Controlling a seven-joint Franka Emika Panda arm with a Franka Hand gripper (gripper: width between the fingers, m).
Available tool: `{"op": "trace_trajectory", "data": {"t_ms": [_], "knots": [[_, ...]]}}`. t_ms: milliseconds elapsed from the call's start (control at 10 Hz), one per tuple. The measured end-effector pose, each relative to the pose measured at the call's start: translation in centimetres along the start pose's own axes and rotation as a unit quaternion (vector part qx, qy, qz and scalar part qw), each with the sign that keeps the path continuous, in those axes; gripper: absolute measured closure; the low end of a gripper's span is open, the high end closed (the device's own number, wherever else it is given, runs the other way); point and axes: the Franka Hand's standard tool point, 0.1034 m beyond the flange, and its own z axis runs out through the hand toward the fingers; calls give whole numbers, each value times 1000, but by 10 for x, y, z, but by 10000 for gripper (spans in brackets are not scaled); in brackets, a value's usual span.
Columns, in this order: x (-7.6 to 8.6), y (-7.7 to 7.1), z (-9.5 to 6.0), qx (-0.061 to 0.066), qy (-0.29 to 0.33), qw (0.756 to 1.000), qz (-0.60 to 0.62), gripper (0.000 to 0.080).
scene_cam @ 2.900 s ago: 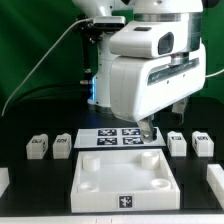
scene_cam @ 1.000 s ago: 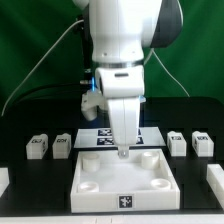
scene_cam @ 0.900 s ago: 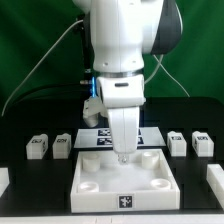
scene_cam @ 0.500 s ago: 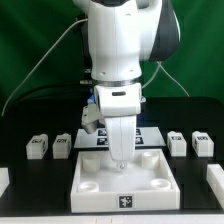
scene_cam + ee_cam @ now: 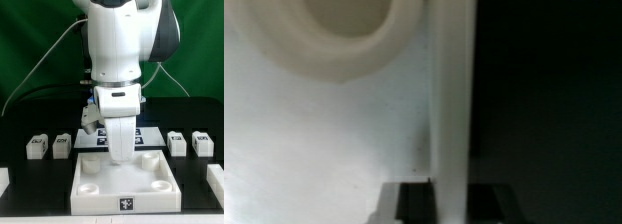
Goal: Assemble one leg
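Observation:
Several legs, short white posts with tags, stand on the black table: two at the exterior view's left and two at its right. The wide white panel lies in front with round corner sockets. My gripper points straight down at the panel's rear rim, far from every leg. In the wrist view the dark fingers press on both sides of the thin white rim, with a round socket beside it. The gripper is shut on the rim.
The marker board lies behind the panel, only its middle hidden by the arm. White parts show at the table's front corners, at the exterior view's left and right. A green backdrop stands behind.
The arm swung from the exterior view's right to above the panel's rear rim, then lowered until the fingers straddle the rim. The panel has shifted slightly toward the front; the legs have not moved.

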Motion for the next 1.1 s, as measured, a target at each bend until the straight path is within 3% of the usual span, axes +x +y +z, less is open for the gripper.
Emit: {"op": "trace_trajectory", "data": {"t_ms": [100,800,1100], "knots": [[0,1,0,-1,0,1000,0,740],[1,2,0,-4,0,1000,3,739],[38,30,-1,-19,10,1000,17,739]]}}
